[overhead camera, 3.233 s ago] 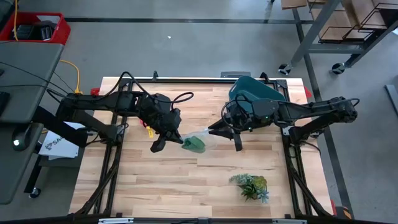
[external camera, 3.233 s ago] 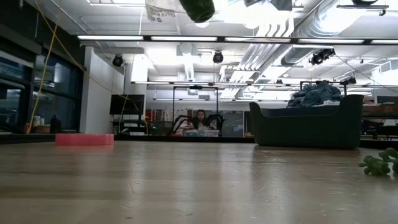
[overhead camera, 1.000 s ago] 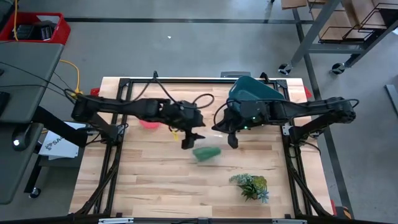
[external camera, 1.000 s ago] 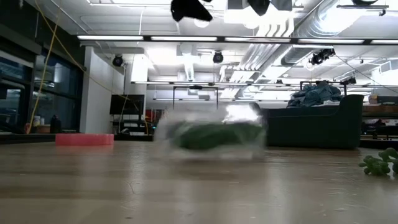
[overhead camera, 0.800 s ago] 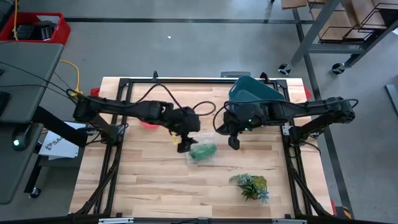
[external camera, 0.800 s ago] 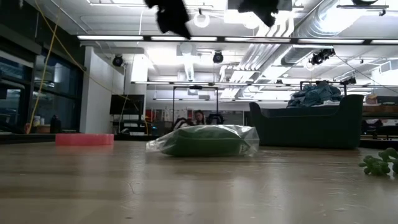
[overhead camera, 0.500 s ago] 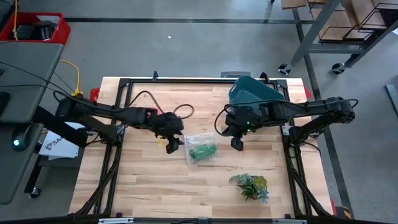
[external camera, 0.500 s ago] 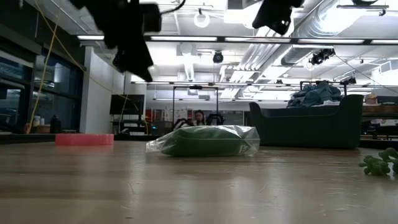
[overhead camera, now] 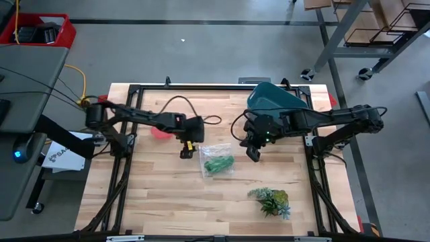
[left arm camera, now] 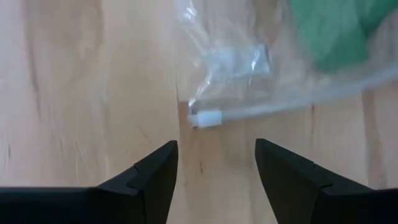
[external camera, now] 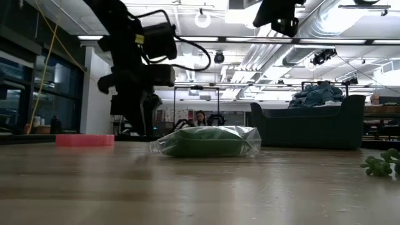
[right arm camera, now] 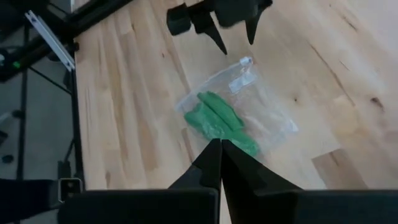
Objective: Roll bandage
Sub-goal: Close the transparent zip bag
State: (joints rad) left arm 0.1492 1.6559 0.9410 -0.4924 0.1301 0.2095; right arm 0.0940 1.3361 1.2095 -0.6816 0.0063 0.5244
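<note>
The green bandage (overhead camera: 218,163) lies bunched inside a clear plastic bag (overhead camera: 213,156), which rests flat on the table's middle. The left wrist view shows the bag's zip corner (left arm camera: 205,118) and the bandage (left arm camera: 336,31) beyond it. My left gripper (overhead camera: 185,153) hangs low over the table just left of the bag, pointing steeply down. It is open (left arm camera: 216,165), and the zip corner lies a little ahead of its fingertips, untouched. My right gripper (overhead camera: 254,154) hangs shut, high above the table to the bag's right, looking down on the bag (right arm camera: 239,106).
A teal tub (overhead camera: 275,97) stands at the far right behind my right arm. A leafy plant sprig (overhead camera: 271,200) lies near the front right. A flat red piece (overhead camera: 160,134) lies at the far left, behind my left arm. Bare wood lies in front of the bag.
The bag with the bandage has fallen onto the table and now lies still. My left gripper has sunk from high up almost to the tabletop, tipping steeper. My right gripper has rolled at the wrist, staying high.
</note>
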